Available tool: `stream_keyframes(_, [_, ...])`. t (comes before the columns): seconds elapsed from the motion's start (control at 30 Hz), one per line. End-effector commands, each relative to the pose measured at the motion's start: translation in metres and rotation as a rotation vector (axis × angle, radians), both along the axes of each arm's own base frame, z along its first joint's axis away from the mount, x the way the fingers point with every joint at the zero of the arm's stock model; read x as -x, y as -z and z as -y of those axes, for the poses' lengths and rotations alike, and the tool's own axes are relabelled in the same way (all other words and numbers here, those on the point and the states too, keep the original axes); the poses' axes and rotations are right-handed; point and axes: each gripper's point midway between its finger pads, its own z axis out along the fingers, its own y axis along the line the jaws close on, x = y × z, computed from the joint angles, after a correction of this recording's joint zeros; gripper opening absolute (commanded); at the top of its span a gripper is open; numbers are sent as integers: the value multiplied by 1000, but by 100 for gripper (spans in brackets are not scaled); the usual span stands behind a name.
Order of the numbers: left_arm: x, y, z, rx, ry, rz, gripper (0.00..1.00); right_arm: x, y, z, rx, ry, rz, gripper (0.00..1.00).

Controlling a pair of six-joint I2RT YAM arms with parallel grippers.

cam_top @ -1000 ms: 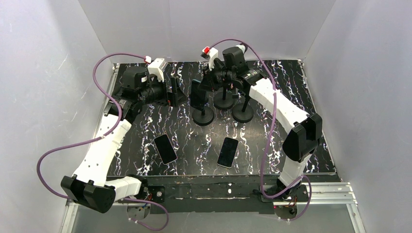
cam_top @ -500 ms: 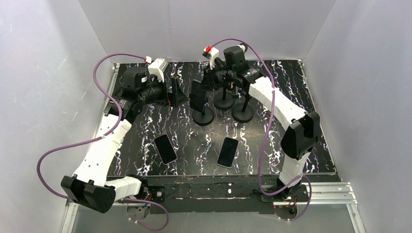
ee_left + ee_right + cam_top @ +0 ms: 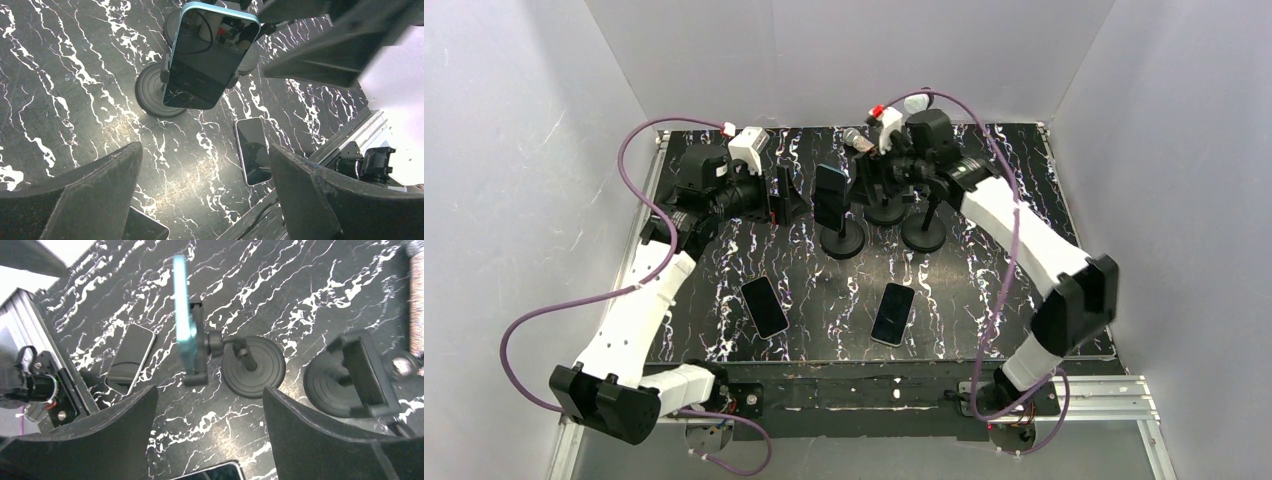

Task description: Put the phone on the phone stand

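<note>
**Phone (image 3: 829,193) clamped in the phone stand, both grippers let go**

Top external view: the phone is seen upright in the cradle of the phone stand (image 3: 843,240), near the middle of the far half of the table (image 3: 1024,290). The left gripper (image 3: 766,195) is placed just to its left and the right gripper (image 3: 865,178) just to its right; neither is seen touching it. Two loose phones (image 3: 764,306) are left flat on the near part of the table, well apart from the stand. Two empty stands (image 3: 922,232) are set close behind and to the right.

Left wrist view: the glass face of the phone (image 3: 212,55) is shown, tilted back, with the stand's side clamps gripping its long edges. The left gripper (image 3: 205,150) is spread wide with nothing between its fingers.

Right wrist view: the phone (image 3: 181,305) is seen edge-on, its pale blue case pressed against the cradle. The right gripper (image 3: 209,395) is likewise parted wide and empty.

The placement is judged done for this phone. The phone is judged stiff, fairly light, smooth and likely slippery, with a screen that could crack or scratch. It is best taken across its two long cased edges, near mid-length, with the glass face left untouched and no pull made against the clamps.
</note>
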Motion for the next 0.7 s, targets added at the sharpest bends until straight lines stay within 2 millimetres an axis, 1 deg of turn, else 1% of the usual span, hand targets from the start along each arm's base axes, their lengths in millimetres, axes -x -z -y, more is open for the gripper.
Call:
stream_keyframes(0.0, [3, -16, -6, 9, -13, 98, 98, 12, -73, 27, -163, 108, 145, 84])
stream_keyframes(0.07, [3, -16, -7, 11, -18, 109, 98, 22, -72, 36, -201, 125, 112, 84])
stream_keyframes(0.1, [3, -16, -7, 10, -23, 115, 98, 31, -74, 39, -221, 112, 98, 84])
stream_keyframes(0.2, [2, -15, -10, 10, -45, 129, 98, 49, -54, 47, -228, 115, 1, 83])
stream_keyframes(0.3, [0, -12, -14, 3, -67, 137, 98, 71, -33, 50, -237, 91, -92, 80])
stream_keyframes(0.47, [-4, -2, -19, -20, -90, 138, 98, 100, 1, 54, -263, 83, -230, 79])
stream_keyframes(0.6, [-7, 8, -22, -36, -109, 133, 98, 106, 32, 57, -309, 158, -306, 79])
stream_keyframes(0.67, [-9, 11, -23, -42, -119, 136, 98, 103, 45, 57, -357, 206, -337, 79])
